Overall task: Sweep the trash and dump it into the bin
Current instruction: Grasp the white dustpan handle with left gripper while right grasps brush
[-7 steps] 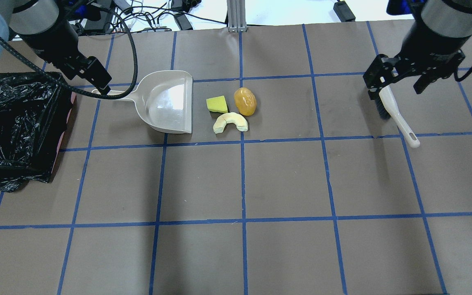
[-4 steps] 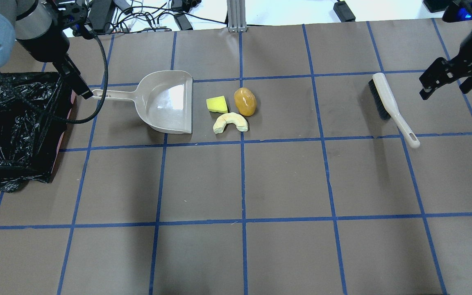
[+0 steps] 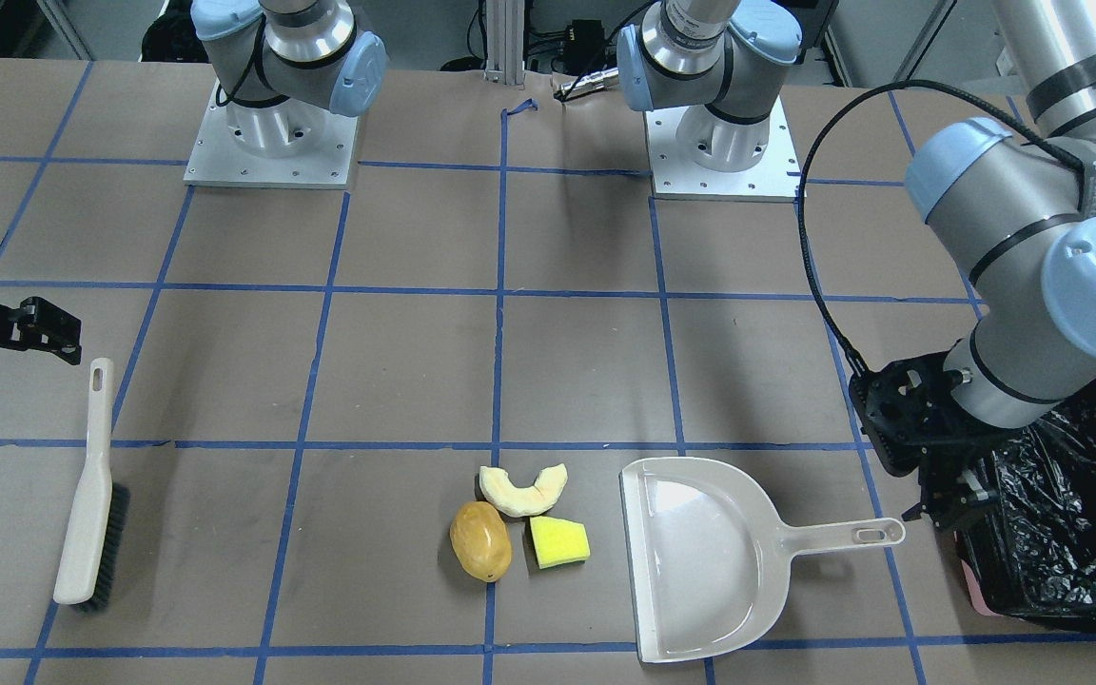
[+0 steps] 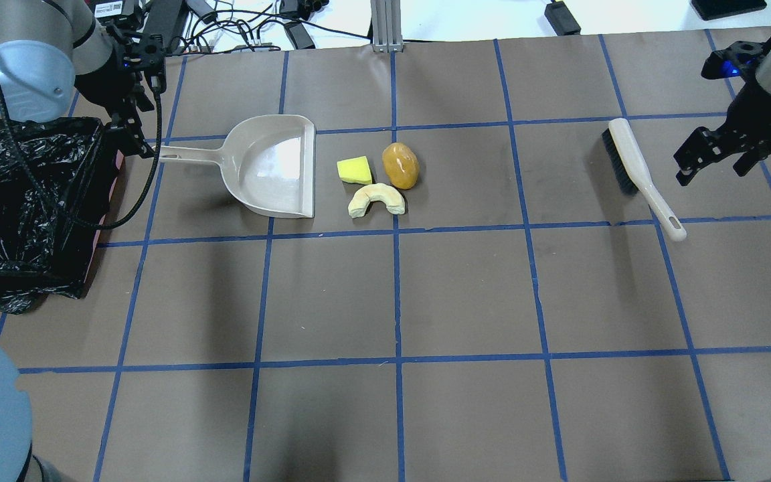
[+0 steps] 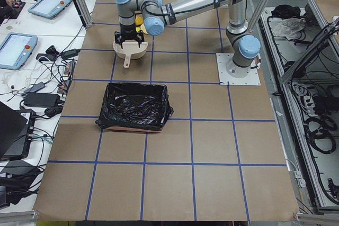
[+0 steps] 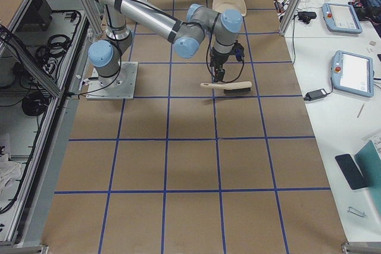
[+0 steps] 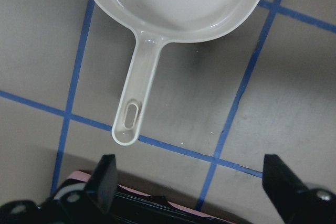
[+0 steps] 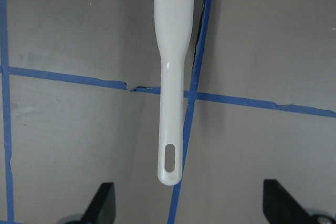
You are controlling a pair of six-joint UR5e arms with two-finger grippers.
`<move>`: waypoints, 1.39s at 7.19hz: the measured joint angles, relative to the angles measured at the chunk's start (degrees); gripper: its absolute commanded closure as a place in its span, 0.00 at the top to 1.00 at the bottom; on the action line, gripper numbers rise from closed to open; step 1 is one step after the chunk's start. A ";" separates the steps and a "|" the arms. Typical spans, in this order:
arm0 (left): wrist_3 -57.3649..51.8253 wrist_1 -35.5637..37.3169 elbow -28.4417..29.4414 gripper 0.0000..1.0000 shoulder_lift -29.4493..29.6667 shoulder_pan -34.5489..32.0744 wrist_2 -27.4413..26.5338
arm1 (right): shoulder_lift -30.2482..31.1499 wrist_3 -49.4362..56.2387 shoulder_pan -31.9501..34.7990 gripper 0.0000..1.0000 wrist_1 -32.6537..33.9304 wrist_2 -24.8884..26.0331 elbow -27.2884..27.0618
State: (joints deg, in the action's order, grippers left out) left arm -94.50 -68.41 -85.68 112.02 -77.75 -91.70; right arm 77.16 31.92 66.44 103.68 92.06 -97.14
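The yellow-brown potato (image 4: 400,165), pale melon rind (image 4: 376,199) and yellow-green sponge (image 4: 355,170) lie together on the table just right of the beige dustpan's (image 4: 272,167) open mouth. The black-lined bin (image 4: 17,201) stands at the far left. My left gripper (image 4: 132,137) is open and empty, hovering between the bin and the tip of the dustpan handle (image 7: 134,103). A white brush (image 4: 636,174) with black bristles lies at the right. My right gripper (image 4: 712,171) is open and empty, just right of the brush, with the brush handle (image 8: 172,77) centred ahead of it.
The table is brown paper with a blue tape grid. Cables and power bricks (image 4: 238,27) lie beyond its far edge. The arm bases (image 3: 719,143) stand at the robot's side of the table.
My left gripper has come down toward the dustpan handle. My right gripper has moved off the brush head to the right. Dustpan, brush and trash have not moved.
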 measured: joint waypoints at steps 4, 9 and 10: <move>-9.58 8.54 0.26 0.95 8.04 -0.03 0.32 | -7.11 -0.38 0.31 0.95 1.27 -0.14 -0.47; -9.72 10.30 0.26 0.94 10.01 0.02 0.33 | -9.52 -5.37 1.89 0.64 3.67 0.89 -2.64; -9.69 9.74 0.18 0.90 10.15 0.03 0.30 | -9.55 -5.38 1.90 0.59 4.55 1.49 -3.09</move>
State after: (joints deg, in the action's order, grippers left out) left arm -104.19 -58.67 -85.50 122.17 -77.72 -91.40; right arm 67.61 26.54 68.34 108.23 93.55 -100.23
